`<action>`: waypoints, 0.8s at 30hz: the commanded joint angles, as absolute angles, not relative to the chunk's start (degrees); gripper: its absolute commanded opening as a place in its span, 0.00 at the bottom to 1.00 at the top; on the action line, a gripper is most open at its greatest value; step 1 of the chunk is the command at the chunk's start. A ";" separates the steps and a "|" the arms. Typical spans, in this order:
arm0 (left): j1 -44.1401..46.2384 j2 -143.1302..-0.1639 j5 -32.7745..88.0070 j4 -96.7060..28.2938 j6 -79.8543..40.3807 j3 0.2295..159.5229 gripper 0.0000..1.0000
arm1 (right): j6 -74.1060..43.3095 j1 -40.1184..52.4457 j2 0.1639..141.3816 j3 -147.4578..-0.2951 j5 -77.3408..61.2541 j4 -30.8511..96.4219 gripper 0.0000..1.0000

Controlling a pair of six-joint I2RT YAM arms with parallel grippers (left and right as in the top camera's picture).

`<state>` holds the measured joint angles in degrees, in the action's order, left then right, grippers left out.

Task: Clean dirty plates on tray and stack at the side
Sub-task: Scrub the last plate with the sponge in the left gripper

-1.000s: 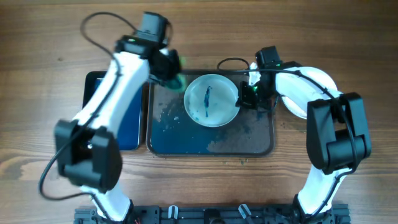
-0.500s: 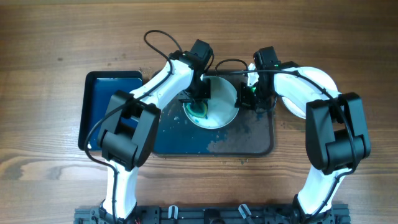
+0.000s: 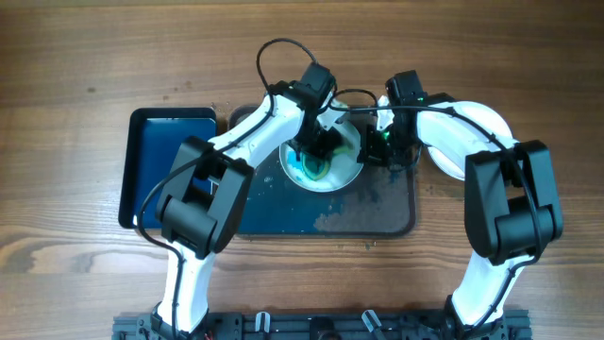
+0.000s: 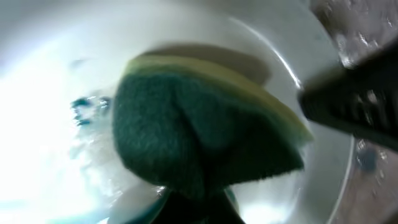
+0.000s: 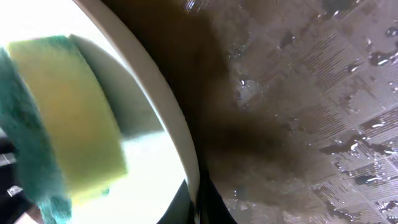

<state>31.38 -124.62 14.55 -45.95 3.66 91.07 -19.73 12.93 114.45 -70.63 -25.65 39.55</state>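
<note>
One dirty plate [image 3: 345, 170], white with teal smears, sits at the back of the dark tray [image 3: 377, 210]. My left gripper [image 3: 315, 151] is shut on a green and yellow sponge [image 4: 199, 130] and presses it onto the plate's inside [image 4: 43, 93]. My right gripper [image 3: 375, 146] is shut on the plate's right rim [image 5: 180, 140], one finger inside and one outside. The sponge also shows in the right wrist view [image 5: 68, 124]. The wet tray floor [image 5: 311, 93] lies beside the rim. No other marked plate is in view.
A glossy dark blue tray [image 3: 170, 179] lies left of the dark tray. White plates [image 3: 451, 159] lie on the wood to the right, partly under my right arm. Drops of water dot the tray floor.
My left arm swung right from the tray's far left corner onto the plate with the sponge and slid across it. The blue streak became a teal smear. The right arm has not moved.
</note>
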 commanded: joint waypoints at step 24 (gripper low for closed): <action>26.02 -126.30 -8.54 -47.72 -29.71 91.90 0.04 | -19.07 13.17 115.90 -69.89 -27.03 40.49 0.04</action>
